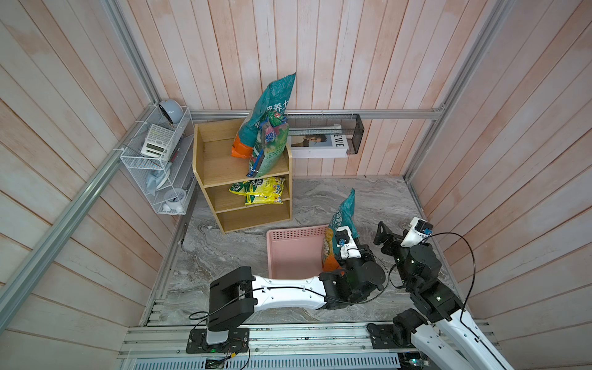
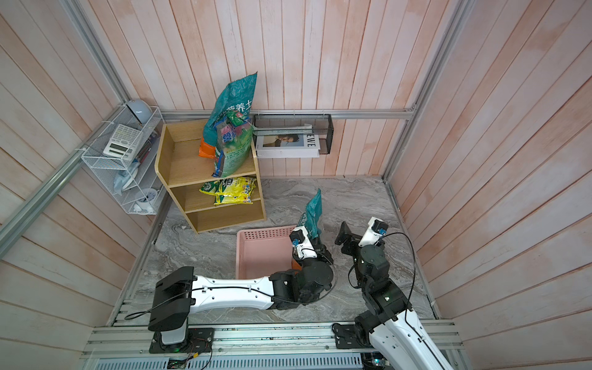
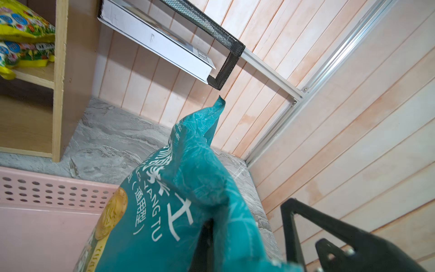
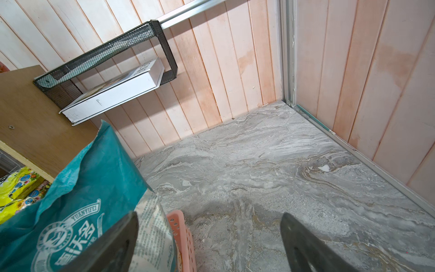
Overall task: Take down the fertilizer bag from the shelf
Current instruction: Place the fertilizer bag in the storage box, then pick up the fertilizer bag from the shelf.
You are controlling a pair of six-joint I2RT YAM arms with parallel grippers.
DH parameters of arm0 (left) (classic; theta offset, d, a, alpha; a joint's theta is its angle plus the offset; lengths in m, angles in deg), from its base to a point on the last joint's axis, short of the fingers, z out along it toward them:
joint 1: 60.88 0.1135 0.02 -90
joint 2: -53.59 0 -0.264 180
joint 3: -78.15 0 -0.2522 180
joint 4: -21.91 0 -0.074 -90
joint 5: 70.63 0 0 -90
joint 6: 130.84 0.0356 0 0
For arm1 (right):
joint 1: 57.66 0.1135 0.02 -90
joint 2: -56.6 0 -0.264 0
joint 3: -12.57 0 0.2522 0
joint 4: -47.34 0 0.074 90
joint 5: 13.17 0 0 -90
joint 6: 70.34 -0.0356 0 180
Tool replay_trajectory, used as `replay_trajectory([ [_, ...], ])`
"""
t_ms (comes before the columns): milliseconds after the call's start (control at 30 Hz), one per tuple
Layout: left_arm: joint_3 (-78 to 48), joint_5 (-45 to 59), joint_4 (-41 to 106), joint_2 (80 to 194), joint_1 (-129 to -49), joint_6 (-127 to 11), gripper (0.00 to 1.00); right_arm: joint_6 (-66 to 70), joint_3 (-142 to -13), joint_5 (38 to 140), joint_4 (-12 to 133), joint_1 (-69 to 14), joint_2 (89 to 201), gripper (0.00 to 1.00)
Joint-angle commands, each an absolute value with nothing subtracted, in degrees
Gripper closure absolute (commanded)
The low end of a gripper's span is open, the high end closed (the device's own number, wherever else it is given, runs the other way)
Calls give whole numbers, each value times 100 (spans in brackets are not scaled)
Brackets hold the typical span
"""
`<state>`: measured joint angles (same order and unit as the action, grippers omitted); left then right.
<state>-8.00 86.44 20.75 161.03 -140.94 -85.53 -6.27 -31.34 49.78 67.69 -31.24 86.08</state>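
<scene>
Now | fertilizer bag [image 1: 344, 217] near-upright, mouth up | left end effector [image 3: 207, 235] clamping it

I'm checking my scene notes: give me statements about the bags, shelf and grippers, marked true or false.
1. The left gripper is shut on a teal bag. True.
2. The right gripper is shut on something. False: it is open and empty.
3. Yellow bags lie on the shelf's middle tier. True.
4. The shelf's top tier is bare. False: a tall teal bag and a green bag stand there.
</scene>
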Motion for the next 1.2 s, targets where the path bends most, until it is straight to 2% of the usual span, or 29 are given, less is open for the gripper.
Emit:
replay_trajectory([
  [0, -911, 8488, 1552, 16082, -14090, -9020, 100, -688, -3110, 5051, 6862, -3147, 8579, 2],
  [100, -1042, 8480, 1493, 16090, -14096, -9084, 99, -692, -3094, 5053, 6875, -3149, 8539, 2],
  [133, -1064, 8403, 1458, 16090, -14098, -9078, 94, -691, -3090, 5054, 6863, -3152, 8534, 2],
  [167, -1089, 8283, 1401, 16084, -14103, -9040, 80, -689, -3090, 5055, 6859, -3148, 8534, 2],
  [233, -1125, 8085, 1188, 16090, -14112, -8851, 24, -688, -3098, 5055, 6861, -3148, 8543, 2],
  [267, -1115, 8027, 1136, 16089, -14121, -8763, 7, -688, -3098, 5055, 6865, -3147, 8552, 2],
  [300, -1071, 7956, 1164, 16073, -14121, -8682, 0, -688, -3098, 5055, 6866, -3151, 8566, 2],
  [433, -747, 7774, 1692, 15878, -14147, -8302, 0, -679, -3098, 5064, 6856, -3148, 8562, 2],
  [533, -489, 7943, 2104, 15553, -14267, -7500, 0, -670, -3090, 5064, 6857, -3151, 8552, 2],
  [667, -385, 8887, 2299, 14772, -14446, -5757, 0, -679, -3055, 5099, 6814, -3155, 8551, 2],
  [767, -744, 8868, 1540, 14053, -14334, -3780, 0, -670, -3055, 5120, 6776, -3148, 8582, 2],
  [833, -655, 8971, 2049, 13655, -13957, -3470, 0, -662, -3063, 5146, 6755, -3151, 8606, 2],
  [900, -244, 8307, 3822, 13213, -13215, -4367, 0, -662, -3063, 5179, 6747, -3146, 8622, 2],
  [967, -80, 7760, 4526, 12826, -12560, -4885, 0, -657, -3055, 5211, 6730, -3147, 8637, 2],
  [1100, -349, 7828, 3389, 12135, -12051, -3621, 0, -635, -3045, 5245, 6702, -3147, 8622, 2],
  [1167, -99, 7586, 3564, 12036, -11614, -3429, 2, -635, -3044, 5279, 6669, -3146, 8631, 2],
])
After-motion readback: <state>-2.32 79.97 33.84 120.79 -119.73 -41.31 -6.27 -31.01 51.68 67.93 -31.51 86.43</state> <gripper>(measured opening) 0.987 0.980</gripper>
